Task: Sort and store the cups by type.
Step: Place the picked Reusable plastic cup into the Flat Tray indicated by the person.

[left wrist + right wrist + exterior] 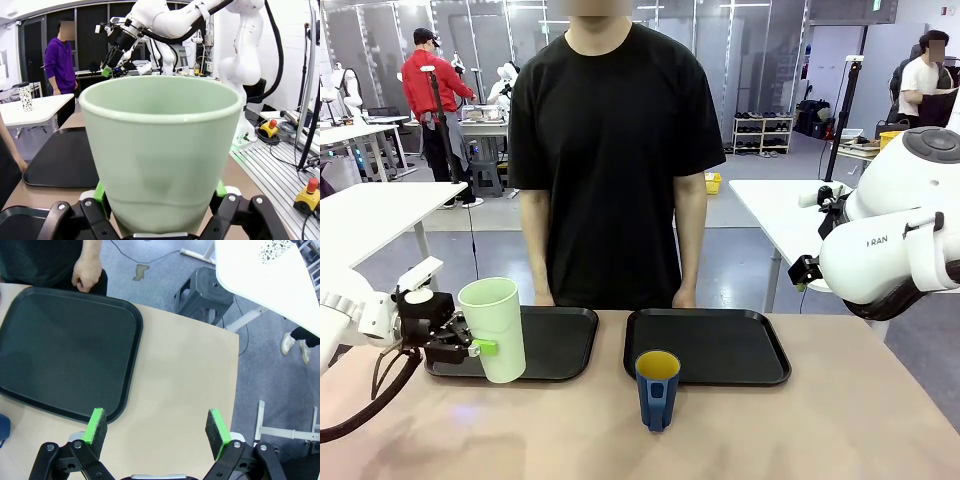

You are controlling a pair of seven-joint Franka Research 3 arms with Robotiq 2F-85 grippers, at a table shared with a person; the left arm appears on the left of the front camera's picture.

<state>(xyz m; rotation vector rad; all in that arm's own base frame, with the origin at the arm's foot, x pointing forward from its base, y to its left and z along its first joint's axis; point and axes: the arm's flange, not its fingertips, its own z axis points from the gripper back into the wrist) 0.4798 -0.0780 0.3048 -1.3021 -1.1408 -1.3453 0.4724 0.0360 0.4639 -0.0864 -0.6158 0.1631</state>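
Observation:
My left gripper [472, 346] is shut on the tall mint-green tumbler [494, 328], gripping it low on its side. The tumbler leans slightly in front of the middle of the left black tray [565, 345]; whether it rests there I cannot tell. In the left wrist view the tumbler [160, 145] sits between the green pads [99, 190]. The dark blue mug [657, 388] with a yellow inside stands upright on the table, just in front of the right black tray [720, 345]. My right gripper [157, 429] hangs open and empty above the table beside that tray [65, 350].
A person in a black shirt stands at the far edge with hands by the trays; one hand [87, 274] shows near the tray's far corner. The right arm's body [895, 245] is raised at the right. The table's right edge [235, 385] drops to the floor.

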